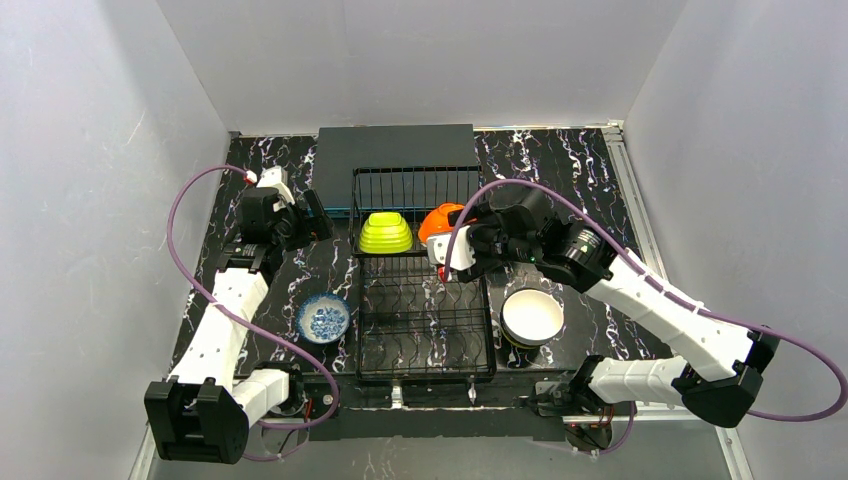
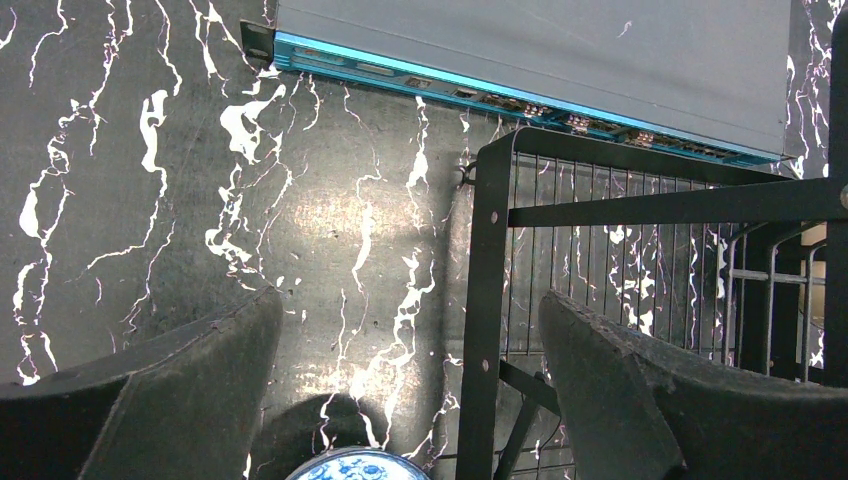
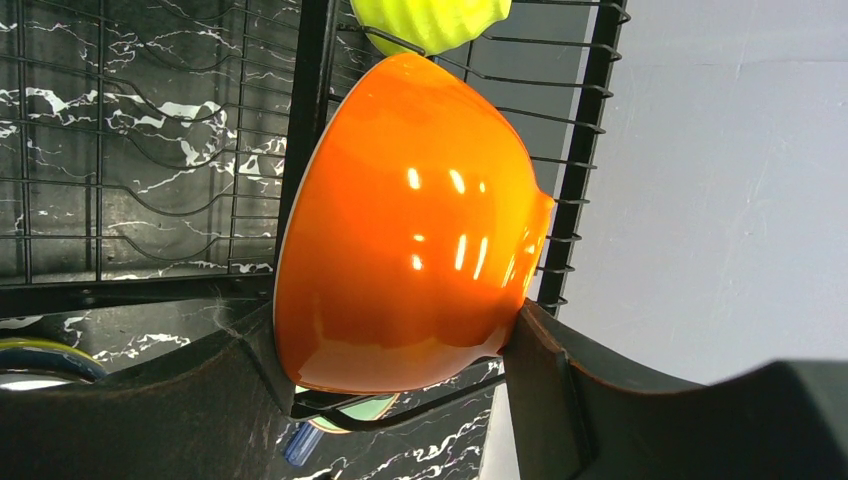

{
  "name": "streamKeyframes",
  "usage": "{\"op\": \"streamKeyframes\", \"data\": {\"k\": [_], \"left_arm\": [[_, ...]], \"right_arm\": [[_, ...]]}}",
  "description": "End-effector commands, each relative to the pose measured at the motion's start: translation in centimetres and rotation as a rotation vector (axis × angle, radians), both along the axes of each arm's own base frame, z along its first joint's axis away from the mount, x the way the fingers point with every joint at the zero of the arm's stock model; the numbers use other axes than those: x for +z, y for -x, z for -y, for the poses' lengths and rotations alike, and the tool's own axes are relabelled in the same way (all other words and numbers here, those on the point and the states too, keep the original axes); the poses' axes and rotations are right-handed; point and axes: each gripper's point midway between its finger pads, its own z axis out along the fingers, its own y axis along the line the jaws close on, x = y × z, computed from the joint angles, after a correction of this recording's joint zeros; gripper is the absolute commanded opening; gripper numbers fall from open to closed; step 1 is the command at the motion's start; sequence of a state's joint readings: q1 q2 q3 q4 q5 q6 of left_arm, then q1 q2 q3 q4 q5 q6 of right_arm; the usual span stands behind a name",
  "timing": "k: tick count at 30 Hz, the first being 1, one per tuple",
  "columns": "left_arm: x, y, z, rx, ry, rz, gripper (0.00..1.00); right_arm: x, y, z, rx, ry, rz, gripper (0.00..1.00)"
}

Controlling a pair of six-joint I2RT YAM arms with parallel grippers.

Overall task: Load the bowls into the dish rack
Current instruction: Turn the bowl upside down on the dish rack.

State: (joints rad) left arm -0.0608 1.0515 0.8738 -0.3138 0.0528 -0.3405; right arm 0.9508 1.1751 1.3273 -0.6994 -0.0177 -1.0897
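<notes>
The right fingers [image 3: 580, 400] are gripping the orange bowl [image 3: 410, 250] at 1 o'clock in the dish rack [image 1: 420, 320], beside the lime green bowl [image 1: 386, 232], and should be releasing only once the rack is bearing it; the left fingers [image 2: 170, 400] are hanging spread, empty.

We log box [image 1: 395, 152] at far edge, dish rack [image 1: 426, 300] before it. One bowl [image 1: 323, 318] lies left, another bowl [image 1: 532, 316] right.
</notes>
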Motion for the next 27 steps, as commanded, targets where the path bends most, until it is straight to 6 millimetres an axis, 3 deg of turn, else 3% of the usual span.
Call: {"op": "streamKeyframes", "data": {"k": [1, 13, 21, 27], "left_arm": [[-0.1, 0.1, -0.1, -0.005, -0.002, 0.003, 0.98], [-0.2, 0.1, -0.1, -0.004, 0.001, 0.001, 0.98], [-0.2, 0.2, 0.0, -0.005, 0.0, 0.0, 0.98], [-0.1, 0.2, -0.1, -0.005, 0.0, 0.003, 0.98]], "right_arm": [[-0.7, 1.1, -0.6, 0.053, 0.02, -0.023, 0.62], [-2.3, 2.3, -0.4, 0.073, 0.07, -0.09, 0.88], [-2.7, 3.4, -0.8, 0.108, 0.058, -0.15, 0.93], [0.3, 3.4, -2.3, 0.084, -0.114, -0.154, 0.94]]}}
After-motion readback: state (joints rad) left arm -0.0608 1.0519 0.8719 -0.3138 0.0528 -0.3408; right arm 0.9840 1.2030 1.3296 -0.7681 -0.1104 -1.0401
